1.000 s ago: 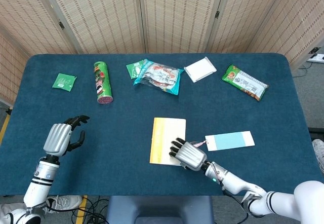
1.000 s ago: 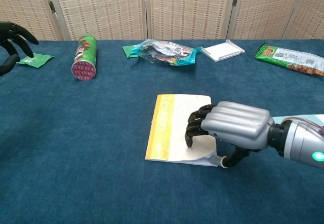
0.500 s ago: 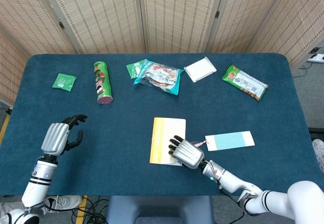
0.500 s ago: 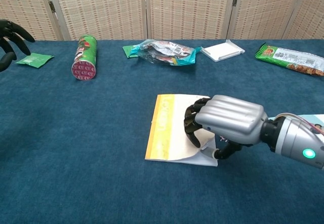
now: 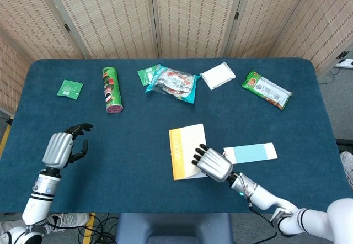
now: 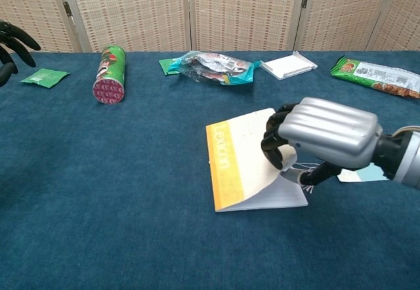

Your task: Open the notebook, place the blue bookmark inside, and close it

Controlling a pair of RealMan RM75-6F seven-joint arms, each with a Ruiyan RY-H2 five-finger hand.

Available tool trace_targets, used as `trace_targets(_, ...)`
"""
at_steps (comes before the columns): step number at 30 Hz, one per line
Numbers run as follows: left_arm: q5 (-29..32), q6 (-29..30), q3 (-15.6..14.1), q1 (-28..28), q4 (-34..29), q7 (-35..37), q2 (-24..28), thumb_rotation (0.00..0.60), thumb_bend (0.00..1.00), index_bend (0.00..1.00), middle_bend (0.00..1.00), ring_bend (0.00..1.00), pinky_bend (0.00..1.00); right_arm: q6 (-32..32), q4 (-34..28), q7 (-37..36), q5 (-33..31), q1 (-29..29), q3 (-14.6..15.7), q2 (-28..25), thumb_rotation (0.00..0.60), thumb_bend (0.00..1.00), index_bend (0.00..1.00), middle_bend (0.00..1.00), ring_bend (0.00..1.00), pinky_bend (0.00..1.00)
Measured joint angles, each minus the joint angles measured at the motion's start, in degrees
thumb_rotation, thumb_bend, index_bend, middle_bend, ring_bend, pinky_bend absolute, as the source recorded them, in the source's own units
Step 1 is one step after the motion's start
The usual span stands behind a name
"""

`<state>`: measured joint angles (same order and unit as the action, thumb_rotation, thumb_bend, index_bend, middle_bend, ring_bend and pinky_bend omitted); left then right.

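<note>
— Notebook (image 5: 185, 149) position?
— Near the front middle of the table (image 5: 138, 144), long axis running front to back, yellow spine strip on the left, far end tipped a little left. I have the right hand (image 5: 212, 164) gripping the cover's right edge, thumb under, lifting it off the pages.
— Bookmark?
— Blue bookmark (image 5: 251, 153) lies flat just right of the hand, long axis left to right.
— Left hand?
— Left hand (image 5: 62, 147) is empty, fingers apart, well off to the left.
</note>
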<state>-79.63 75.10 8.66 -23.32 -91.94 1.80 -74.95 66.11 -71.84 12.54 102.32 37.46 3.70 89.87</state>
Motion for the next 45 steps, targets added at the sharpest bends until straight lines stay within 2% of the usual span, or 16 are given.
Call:
trace_targets(6,-0.3,-0.3,0.1,-0.2,0.2,0.2,-0.5,0.600,0.58,0.30,0.38,0.41,0.68,1.6,-3.5,3.2,-0.1,-2.1,1.1,-5.1,0.600,0.37,0.78,0.55,0.38,0.34)
trace_targets(11,-0.4,-0.4,0.0,-0.2,0.5,0.3,-0.7,0.600,0.58,0.30,0.38,0.41,0.68,3.4,-6.2,5.8,1.7,-2.9,1.9,-9.2,0.600,0.37,0.78,0.55,0.38,0.41)
trace_targets(17,-0.2,-0.6,-0.1,-0.1,0.7,0.5,-0.7,0.600,0.58,0.30,0.38,0.41,0.67,5.6,-7.1,6.1,8.9,-0.7,2.2,-10.9,0.600,0.36,0.78,0.55,0.38,0.41)
trace_targets(22,-0.3,-0.5,-0.2,0.3,0.6,0.7,-0.3,0.600,0.58,0.30,0.38,0.41,0.68,5.4,-6.8,4.9,16.0,4.7,2.2,-11.1,0.600,0.35,0.79,0.56,0.38,0.41)
trace_targets(31,-0.3,-0.4,-0.4,0.8,0.4,1.2,-0.1,0.600,0.58,0.30,0.38,0.41,0.68,3.4,-3.5,-1.6,22.7,13.8,1.7,-7.5,0.600,0.28,0.80,0.56,0.38,0.41)
trace_targets(39,-0.2,-0.1,-0.4,1.1,0.8,1.1,-0.1,0.600,0.58,0.30,0.38,0.41,0.68,3.8,3.3,-8.8,24.8,19.0,1.6,-1.1,0.600,0.22,0.80,0.56,0.38,0.41)
trace_targets(45,-0.1,-0.4,-0.4,1.2,0.9,1.0,-0.1,0.600,0.58,0.30,0.38,0.41,0.68,5.9,8.4,-12.6,24.8,21.3,1.1,3.3,0.600,0.21,0.80,0.55,0.38,0.41)
